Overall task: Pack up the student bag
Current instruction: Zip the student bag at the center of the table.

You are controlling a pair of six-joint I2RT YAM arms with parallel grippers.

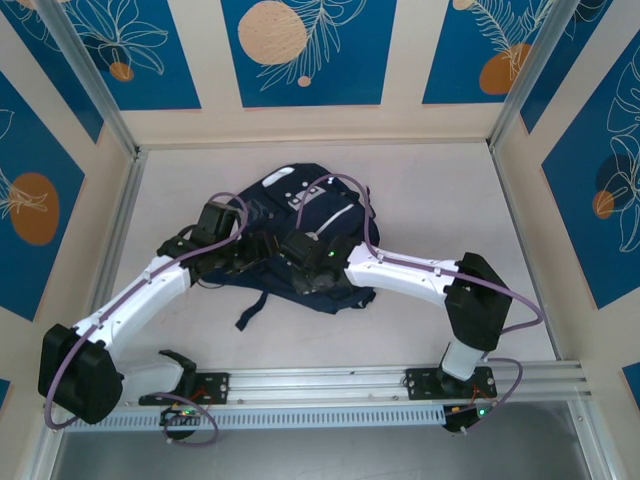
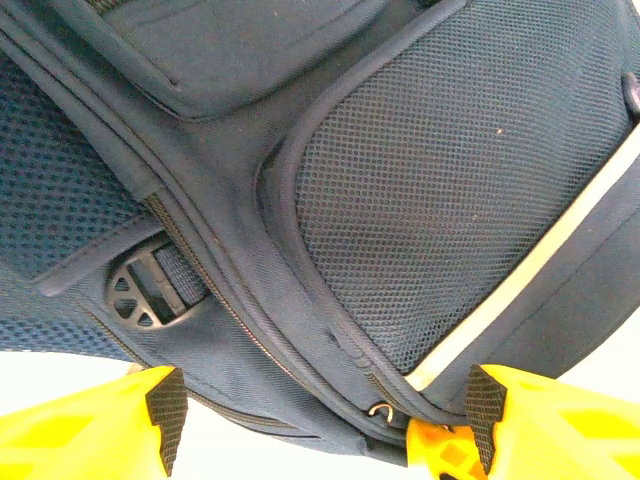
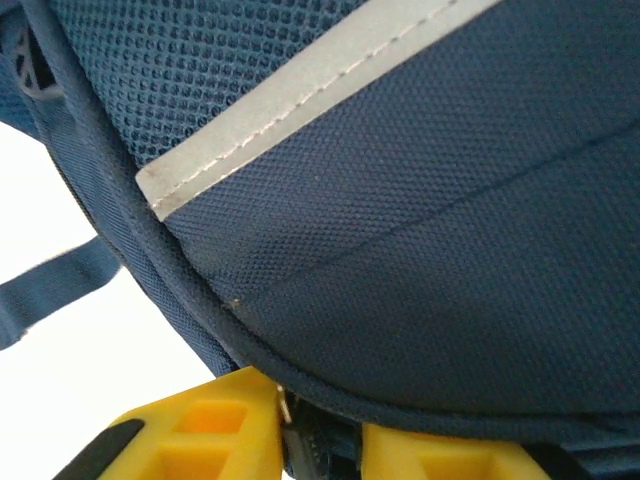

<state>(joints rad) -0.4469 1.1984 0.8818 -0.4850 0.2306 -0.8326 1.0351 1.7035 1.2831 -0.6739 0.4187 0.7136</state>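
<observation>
Mid-table, packing hardly begun

Student bag (image 1: pixel 335 215) lies flat at the table (image 1: pixel 450 200) centre, nothing visibly loaded. Left gripper (image 2: pixel 325 412) stands wide astride its lower edge, gripping nothing; right gripper (image 3: pixel 320 440) pinches the rim, jaws nearly together; opening and filling apparently remain

Pale desk (image 1: pixel 430 190) inside a decorated enclosure.
Blue wall panels (image 1: pixel 305 50) with orange discs and white leaf outlines stand around it; a metal rail (image 1: pixel 330 382) runs along its near edge.
</observation>
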